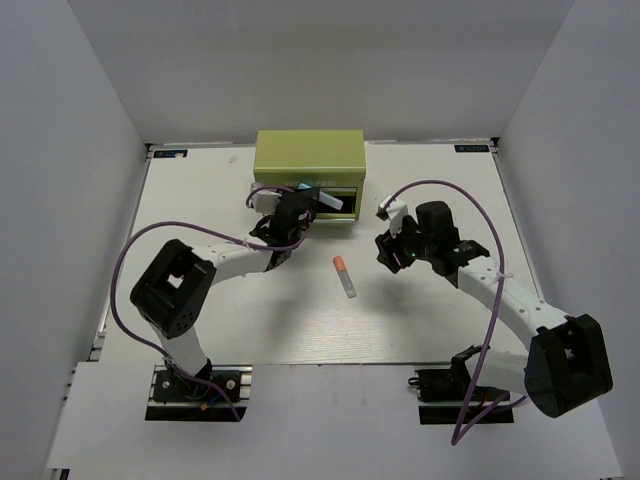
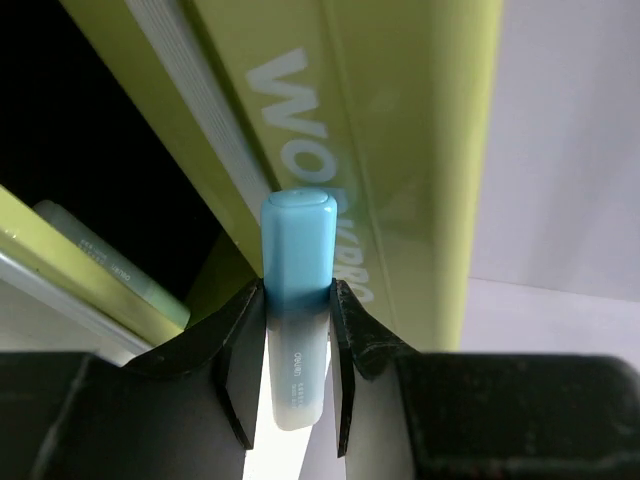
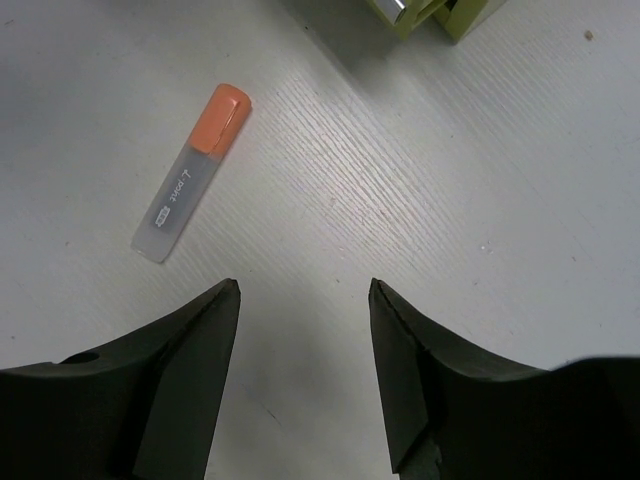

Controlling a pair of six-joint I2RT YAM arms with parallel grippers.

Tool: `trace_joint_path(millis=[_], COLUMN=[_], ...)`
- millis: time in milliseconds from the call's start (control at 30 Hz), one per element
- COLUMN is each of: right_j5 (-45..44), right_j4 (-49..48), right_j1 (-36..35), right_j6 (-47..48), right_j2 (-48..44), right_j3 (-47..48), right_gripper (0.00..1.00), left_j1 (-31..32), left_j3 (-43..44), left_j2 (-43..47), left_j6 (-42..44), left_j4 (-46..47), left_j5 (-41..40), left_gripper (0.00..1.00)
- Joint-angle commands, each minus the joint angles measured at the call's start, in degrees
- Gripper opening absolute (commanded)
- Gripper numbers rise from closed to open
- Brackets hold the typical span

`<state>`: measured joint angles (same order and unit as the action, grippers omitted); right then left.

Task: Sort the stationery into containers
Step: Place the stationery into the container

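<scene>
- Holding a light blue plastic marker (image 2: 298, 290) by its pale barrel, the left gripper (image 2: 298, 340) has its fingers (image 2: 236, 350) narrowed onto it, blue cap pointing away from the wrist.
- That marker sits right at the front of the yellow-green metal tool chest (image 1: 308, 160), just at the open drawer (image 1: 348, 205). It is not yet released.
- A mint green pen (image 2: 110, 265) appears to lie already inside the dark drawer opening, so I judge that item sorted.
- An orange-capped translucent marker (image 3: 192, 186) lies loose and flat on the white table (image 1: 200, 200), well apart from the chest and not yet sorted.
- The right gripper (image 3: 305, 300) hovers near the orange-capped marker with fingers spread wide and nothing between them.
- No other stationery shows in any view. The drawer interior is too dark to confirm further contents.
- Assessment: one item appears stowed, one is at the point of deposit, and at least one is outstanding. The task looks past its midpoint, but it is unfinished.
</scene>
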<state>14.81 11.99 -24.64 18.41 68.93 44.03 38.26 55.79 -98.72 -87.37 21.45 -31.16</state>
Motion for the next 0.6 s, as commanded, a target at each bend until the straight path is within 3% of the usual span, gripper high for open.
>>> trace_joint_path(millis=[0,100,167,267,567], right_j5=[1.4,3.2,3.8,4.4,5.1], right_j4=[-1.6,-1.4,-1.1,-0.8,-0.7], right_j1=[0.2,0.1,0.0,-0.2,-0.6], right_j6=[0.0,-0.1,-0.5,-0.7,-1.0], right_j2=[-0.7,0.1,1.0,2.2,4.6], right_j3=[-0.3,0.1,0.6,1.2,2.2], right_gripper=[0.61,0.61,0.61,0.60,0.58], left_j1=[-0.5,-0.5,-0.5,-0.5,-0.5], left_j3=[3.0,3.6,4.3,5.5,6.5], left_j2=[-0.9,-2.4,-3.0,-3.7,-4.2], left_j6=[-1.6,-3.0,-4.4,-5.4,-8.6], left_j4=[0.5,0.5,-0.1,-0.1,-4.6], left_j5=[-3.0,-3.6,-4.1,-4.7,-6.5], left_gripper=[0.02,0.09,0.21,0.30,0.39])
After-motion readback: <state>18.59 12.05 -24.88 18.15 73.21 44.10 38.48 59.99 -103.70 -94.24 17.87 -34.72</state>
